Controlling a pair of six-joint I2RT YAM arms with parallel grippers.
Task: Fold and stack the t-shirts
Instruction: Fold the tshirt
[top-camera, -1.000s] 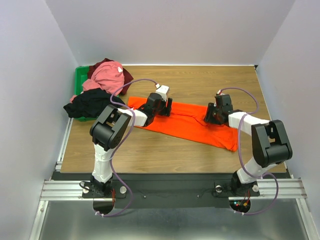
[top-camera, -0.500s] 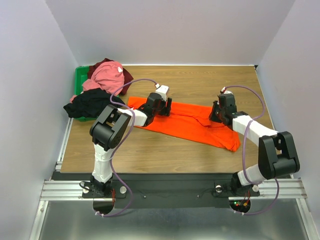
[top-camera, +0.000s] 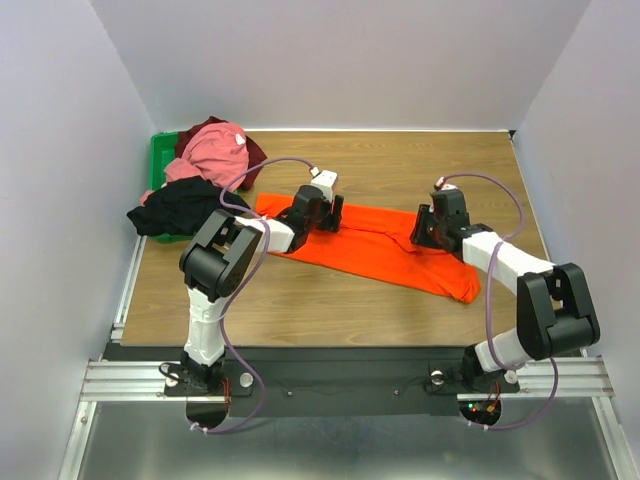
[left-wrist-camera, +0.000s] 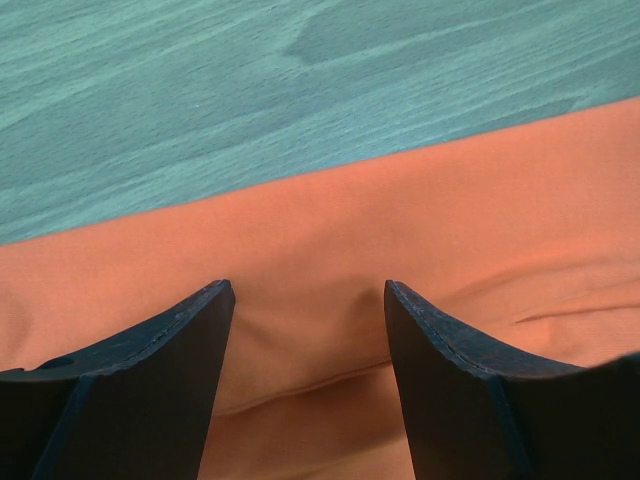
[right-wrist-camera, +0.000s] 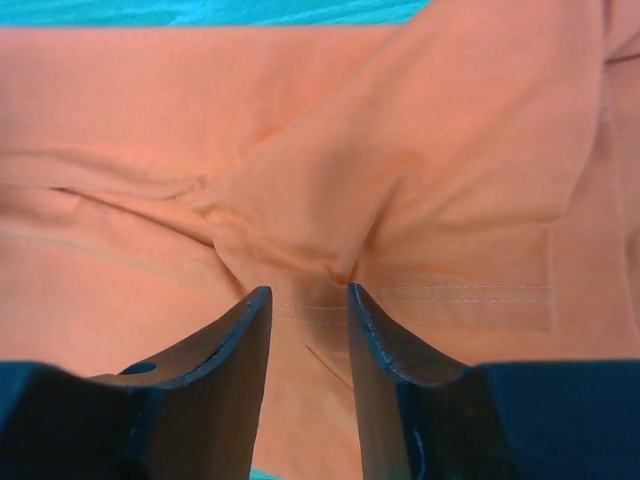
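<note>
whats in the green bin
A pink shirt heaped on a maroon shirt, with a black shirt draped over the near end. The floor of the bin is covered, so anything beneath is hidden.

Bare table (top-camera: 400, 160) lies open behind the orange shirt (top-camera: 375, 245) and in a strip before it, crossed by the left arm (top-camera: 215, 265) and right arm (top-camera: 520, 265). The far-left corner is blocked by the bin (top-camera: 157, 162), heaped with a pink shirt (top-camera: 215, 150), maroon shirt (top-camera: 255, 155) and black shirt (top-camera: 175, 205). Walls (top-camera: 350, 60) close three sides.
</note>
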